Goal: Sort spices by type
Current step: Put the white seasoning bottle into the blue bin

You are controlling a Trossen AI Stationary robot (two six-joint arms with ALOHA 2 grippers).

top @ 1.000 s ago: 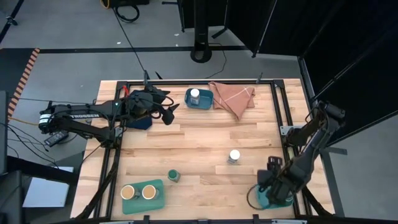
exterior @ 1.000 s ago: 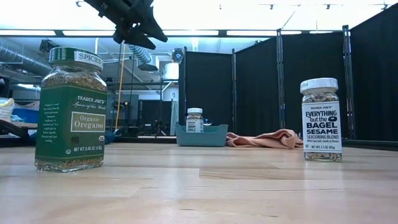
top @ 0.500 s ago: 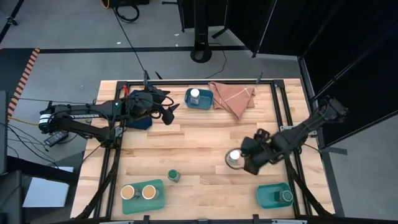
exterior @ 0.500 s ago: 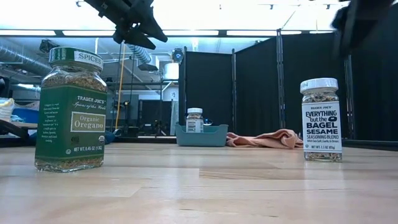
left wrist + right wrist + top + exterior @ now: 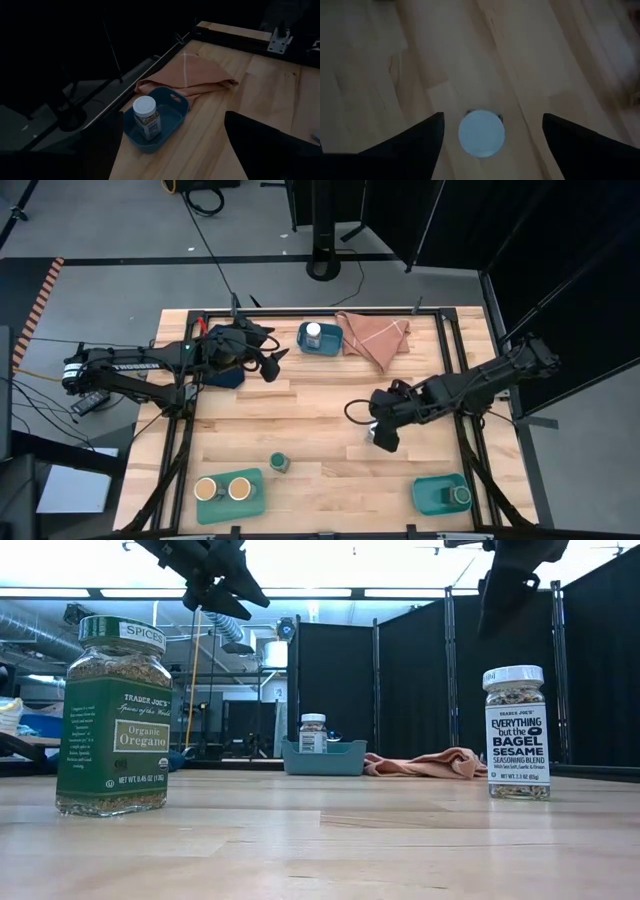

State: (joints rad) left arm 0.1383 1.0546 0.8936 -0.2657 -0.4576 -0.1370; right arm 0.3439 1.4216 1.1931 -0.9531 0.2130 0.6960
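A white-lidded spice jar (image 5: 517, 733) stands upright on the table's middle right. My right gripper (image 5: 491, 116) hangs open above it, pointing down; its lid (image 5: 481, 134) shows between the fingers, untouched. A green-lidded jar (image 5: 279, 463) stands alone near the front. Two tan-lidded jars (image 5: 222, 489) stand in the near-left teal tray (image 5: 232, 507). Another green-lidded jar (image 5: 460, 495) stands in the near-right teal tray (image 5: 432, 493). Another white-lidded jar (image 5: 146, 116) stands in the far blue tray (image 5: 170, 117). My left gripper (image 5: 270, 360) waits open, raised at the far left.
An orange cloth (image 5: 375, 335) lies at the far edge beside the blue tray. A dark blue object (image 5: 225, 376) lies under my left arm. A black frame (image 5: 448, 350) borders the tabletop. Bare wood lies between the jars in the middle.
My right gripper has swung from the near-right tray toward the table's middle and a little up, tipping and rolling, and now hangs over the white-lidded jar. The green-lidded jar stands in that tray. No jar has moved.
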